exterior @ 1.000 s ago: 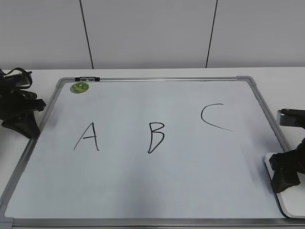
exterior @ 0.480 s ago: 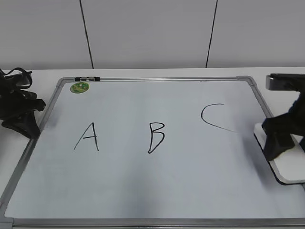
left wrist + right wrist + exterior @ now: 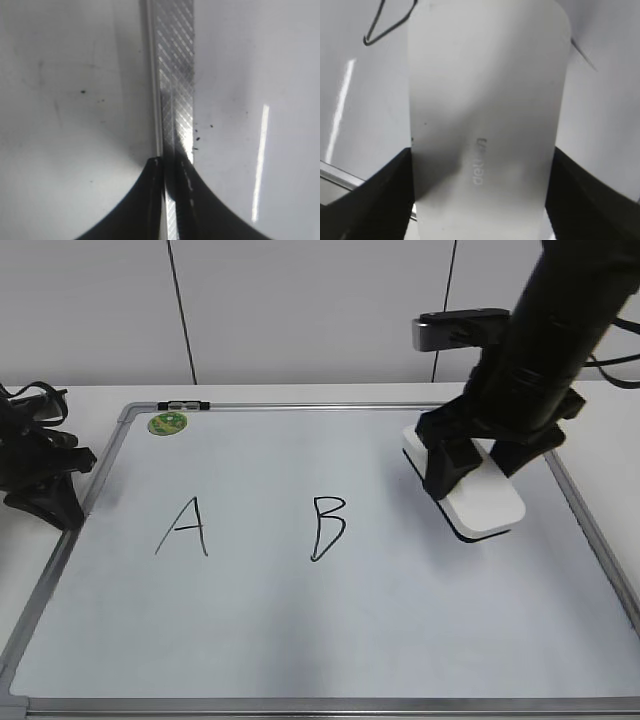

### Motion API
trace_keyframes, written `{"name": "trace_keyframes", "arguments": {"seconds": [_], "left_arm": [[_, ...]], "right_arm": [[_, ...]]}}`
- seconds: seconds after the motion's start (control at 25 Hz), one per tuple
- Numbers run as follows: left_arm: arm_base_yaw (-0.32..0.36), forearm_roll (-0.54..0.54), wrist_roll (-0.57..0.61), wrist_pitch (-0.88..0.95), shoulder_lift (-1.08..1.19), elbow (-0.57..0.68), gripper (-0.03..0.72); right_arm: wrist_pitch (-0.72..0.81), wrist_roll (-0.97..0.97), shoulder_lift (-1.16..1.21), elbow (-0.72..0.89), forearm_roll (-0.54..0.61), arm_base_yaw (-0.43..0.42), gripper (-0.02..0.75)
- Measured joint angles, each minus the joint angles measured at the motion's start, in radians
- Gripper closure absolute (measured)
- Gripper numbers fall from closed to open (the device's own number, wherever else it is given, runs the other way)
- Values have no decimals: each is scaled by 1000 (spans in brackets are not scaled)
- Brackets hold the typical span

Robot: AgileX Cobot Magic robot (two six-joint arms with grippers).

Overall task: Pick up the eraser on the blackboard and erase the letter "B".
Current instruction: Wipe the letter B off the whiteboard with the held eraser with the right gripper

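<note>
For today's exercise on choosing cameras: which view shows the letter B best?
The exterior view: the whole B sits unobstructed on the board, between the A and the eraser. The right wrist view catches only a stroke fragment; the left wrist view shows none.

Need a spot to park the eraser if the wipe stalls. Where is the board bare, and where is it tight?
The blackboard is bare along the strip below "A" and the letter "B", and between them. The upper right is crowded: the right gripper holds the eraser there. The green magnet takes the top-left corner; the left gripper sits at the left frame.
</note>
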Motion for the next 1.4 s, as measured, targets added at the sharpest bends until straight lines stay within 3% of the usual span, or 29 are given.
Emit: {"name": "trace_keyframes", "arguments": {"seconds": [0.24,0.56,1.4], "left_arm": [[0,0,0,0,0,0,656],[0,-1,0,0,0,0,656],[0,-2,0,0,0,0,656]], "right_arm": [[41,-16,200,-209,-16,46,197],[80,-20,409,-408,-24,47,197],[86,-50,529,-483,-111,110,198]]}}
